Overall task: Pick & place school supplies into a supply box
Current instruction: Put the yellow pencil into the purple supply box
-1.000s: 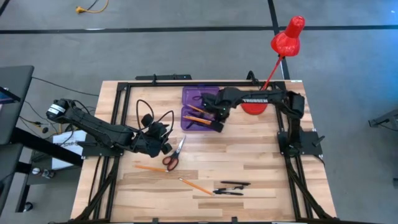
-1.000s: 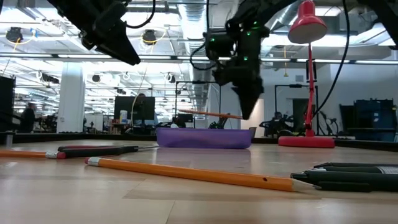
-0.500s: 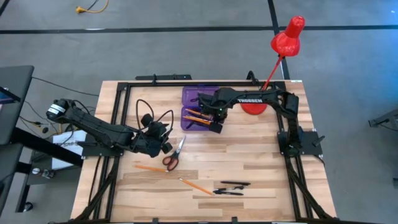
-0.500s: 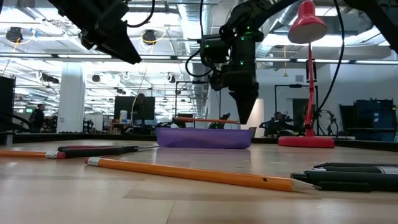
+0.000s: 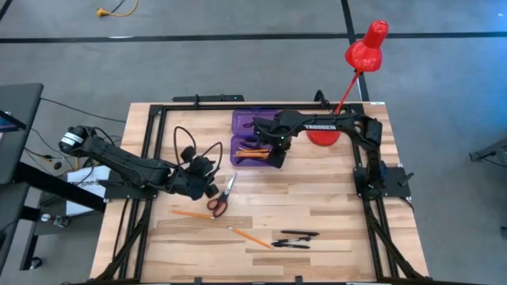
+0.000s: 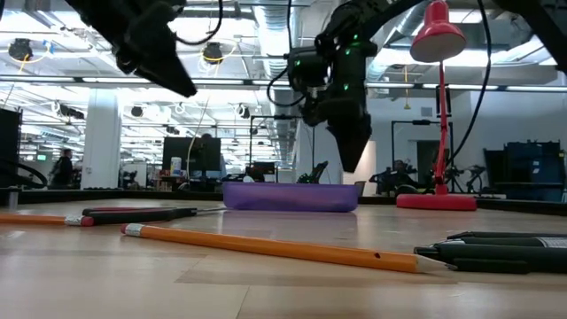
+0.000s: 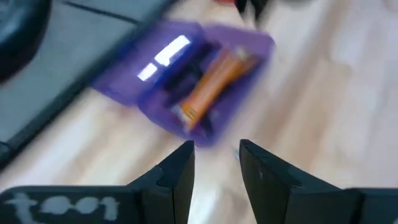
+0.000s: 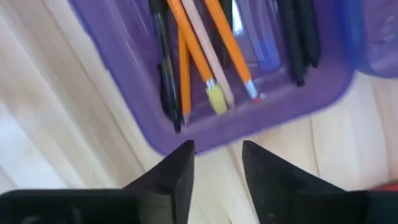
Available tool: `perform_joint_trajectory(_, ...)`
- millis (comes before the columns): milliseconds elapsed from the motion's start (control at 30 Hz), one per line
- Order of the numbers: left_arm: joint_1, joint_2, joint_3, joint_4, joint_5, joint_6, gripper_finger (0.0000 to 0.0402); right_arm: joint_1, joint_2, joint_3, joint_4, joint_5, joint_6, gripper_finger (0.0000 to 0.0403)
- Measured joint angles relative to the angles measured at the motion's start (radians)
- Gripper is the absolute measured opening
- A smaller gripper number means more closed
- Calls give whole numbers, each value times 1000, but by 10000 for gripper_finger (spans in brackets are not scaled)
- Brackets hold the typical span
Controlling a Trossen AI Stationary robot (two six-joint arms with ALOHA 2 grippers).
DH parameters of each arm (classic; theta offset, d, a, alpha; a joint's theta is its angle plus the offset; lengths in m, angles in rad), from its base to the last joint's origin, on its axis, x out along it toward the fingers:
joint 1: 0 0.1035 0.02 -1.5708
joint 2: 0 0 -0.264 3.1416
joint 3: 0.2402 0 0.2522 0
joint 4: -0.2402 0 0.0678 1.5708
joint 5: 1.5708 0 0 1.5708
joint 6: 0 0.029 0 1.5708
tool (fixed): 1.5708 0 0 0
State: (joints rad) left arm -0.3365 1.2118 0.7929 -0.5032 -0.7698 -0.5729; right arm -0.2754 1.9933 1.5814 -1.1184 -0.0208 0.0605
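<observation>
1. Right now your right gripper hangs over the box, at the box's near edge, fingers pointing down.
2. Its fingers stand apart with nothing between them; the wrist view shows a clear gap over the box rim.
3. Box sits open near the tabletop's far edge, about mid-width, lid folded back toward the far side.
4. Inside the box: several orange pencils and dark pens, lying lengthwise. From above you only see the orange beside the gripper.
5. Your left gripper hovers above the tabletop left of centre, just beside the scissors. Fingers part-spread, holding nothing.
6. Scissors lie flat, red handles toward the near edge, not touched.
7. Loose on the tabletop: one pencil near-left of the scissors, a second pencil closer to the near edge.
8. Three black pens lie side by side just right of that second pencil, by the near edge.
9. Red lamp has its base at the far right corner, just right of the box, partly under your right arm.
</observation>
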Motion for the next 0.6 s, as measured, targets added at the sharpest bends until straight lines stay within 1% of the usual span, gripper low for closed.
perform_joint_trajectory(67, 0, 0, 0, -44, 110, 17, 118, 9, -35, 0, -13, 1, 2, 139)
perform_joint_trajectory(167, -1, 0, 0, -124, 313, 49, 118, 43, -100, 0, -6, 9, -8, 144)
perform_joint_trajectory(233, -8, 0, 0, -177, 411, 70, 118, 73, -149, 0, 6, 36, -21, 145)
perform_joint_trajectory(300, -28, 0, 0, -194, 447, 105, 118, 104, -200, 0, 19, 66, -37, 143)
perform_joint_trajectory(367, -52, 0, -1, -185, 451, 146, 118, 134, -246, 0, 40, 85, -43, 139)
perform_joint_trajectory(400, -64, 0, -7, -160, 454, 172, 118, 148, -268, 0, 47, 93, -43, 137)
perform_joint_trajectory(467, -84, 2, -34, -90, 503, 217, 118, 177, -310, 0, 55, 111, -42, 133)
perform_joint_trajectory(533, -103, 13, -71, -33, 570, 223, 118, 204, -348, 0, 55, 138, -36, 129)
perform_joint_trajectory(600, -128, 19, -101, 23, 604, 202, 118, 231, -380, 0, 54, 175, -14, 126)
